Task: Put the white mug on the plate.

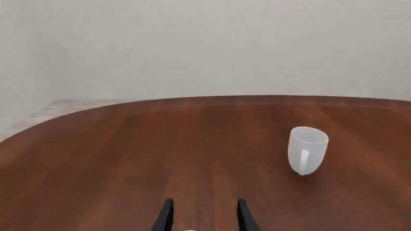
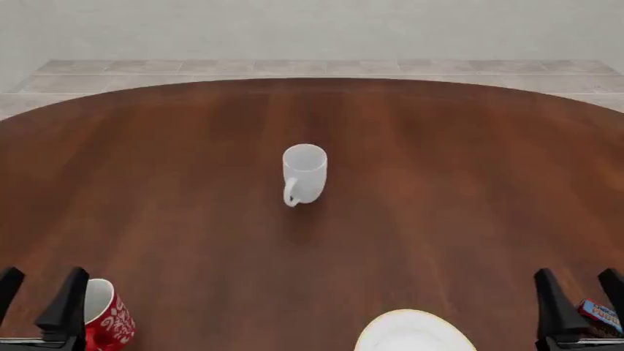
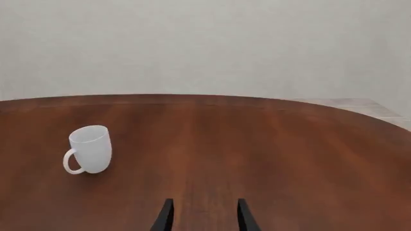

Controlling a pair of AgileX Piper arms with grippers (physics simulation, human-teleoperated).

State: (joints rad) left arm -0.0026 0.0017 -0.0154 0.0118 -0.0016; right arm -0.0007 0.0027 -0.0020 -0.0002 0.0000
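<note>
I see both pincers, left and right, parted and empty. The glossy cylindrical white mug stands upright well ahead between them on the wood-grain desk; the smooth round plate lies nearer my right pincer.

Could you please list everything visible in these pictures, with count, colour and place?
white mug: one, plain white, upright at the middle of the table, handle towards the arms' side.
plate: one, white, at the near edge, right of centre, partly cut off by the picture.
red mug: one, red with white pattern and white inside, near left corner, beside the left gripper.
small packet: one, blue and red, near right corner, beside the right gripper; print too small to read.
table: one, dark brown wood, rounded far edge.
left gripper: one, black, near left, jaws open, holding nothing.
right gripper: one, black, near right, jaws open, holding nothing.
</note>
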